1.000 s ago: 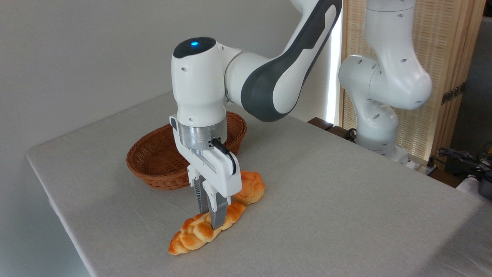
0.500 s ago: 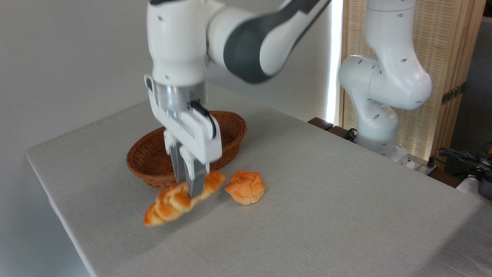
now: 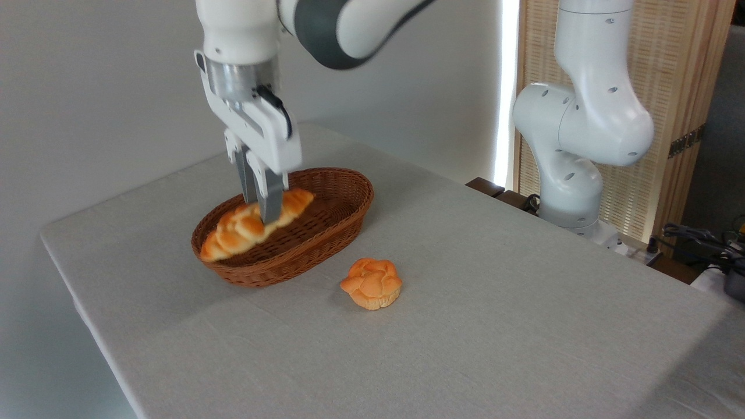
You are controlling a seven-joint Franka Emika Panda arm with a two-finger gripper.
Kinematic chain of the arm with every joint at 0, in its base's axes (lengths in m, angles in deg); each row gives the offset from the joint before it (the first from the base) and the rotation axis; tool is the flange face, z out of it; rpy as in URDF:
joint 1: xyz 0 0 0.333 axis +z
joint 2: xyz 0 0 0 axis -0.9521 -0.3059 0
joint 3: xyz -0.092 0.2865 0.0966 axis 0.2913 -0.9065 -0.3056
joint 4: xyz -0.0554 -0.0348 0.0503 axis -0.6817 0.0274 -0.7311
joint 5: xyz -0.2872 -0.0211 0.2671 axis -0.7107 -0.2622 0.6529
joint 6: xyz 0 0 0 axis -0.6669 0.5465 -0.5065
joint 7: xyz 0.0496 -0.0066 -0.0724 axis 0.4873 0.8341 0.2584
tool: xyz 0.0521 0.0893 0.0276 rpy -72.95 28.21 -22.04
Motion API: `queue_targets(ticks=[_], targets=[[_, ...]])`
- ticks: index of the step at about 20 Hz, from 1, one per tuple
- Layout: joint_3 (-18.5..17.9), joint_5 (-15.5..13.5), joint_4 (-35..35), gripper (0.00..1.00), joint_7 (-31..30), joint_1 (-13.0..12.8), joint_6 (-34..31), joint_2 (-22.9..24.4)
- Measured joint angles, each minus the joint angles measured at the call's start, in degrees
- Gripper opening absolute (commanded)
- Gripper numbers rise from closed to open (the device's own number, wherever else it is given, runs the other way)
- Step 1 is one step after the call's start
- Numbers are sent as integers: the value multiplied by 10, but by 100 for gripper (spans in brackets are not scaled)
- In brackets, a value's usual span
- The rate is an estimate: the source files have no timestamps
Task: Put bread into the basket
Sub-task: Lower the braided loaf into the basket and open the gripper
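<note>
The bread hangs over the basket, gripped near its middle by the tool, whose two fingers are clamped on the loaf from either side. The loaf lies lengthwise along the basket, its lower left end close to the basket's left rim and its right end raised toward the basket's centre; whether any part of it touches the weave cannot be told. The tool points straight down above the basket's left half, and the white arm rises from it and leaves the top of the view. The basket sits on the grey cloth-covered bench, near the bench's far left corner. A small round knotted bun rests on the bench just in front of the basket and to its right, apart from its rim. Well to the right of the basket, beyond the bench's far edge, stands a second white arm before a slatted wooden screen.
</note>
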Motion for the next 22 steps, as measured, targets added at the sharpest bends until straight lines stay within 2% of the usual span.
queue_targets(ticks=[4, 5, 6, 7, 8, 10, 14, 22], targets=[[64, -1, -9, 50, -52, -1, -4, 2], [80, -1, -16, 64, -61, -1, -2, 1], [91, -1, -24, 72, -67, -2, 3, 0], [98, -1, -33, 76, -69, -2, 14, -2], [100, -1, -37, 87, -69, -2, 22, -3], [102, -1, -48, 98, -69, -2, 43, -10], [103, -1, -60, 100, -69, -2, 75, -27], [103, -1, -66, 100, -69, -2, 80, -35]])
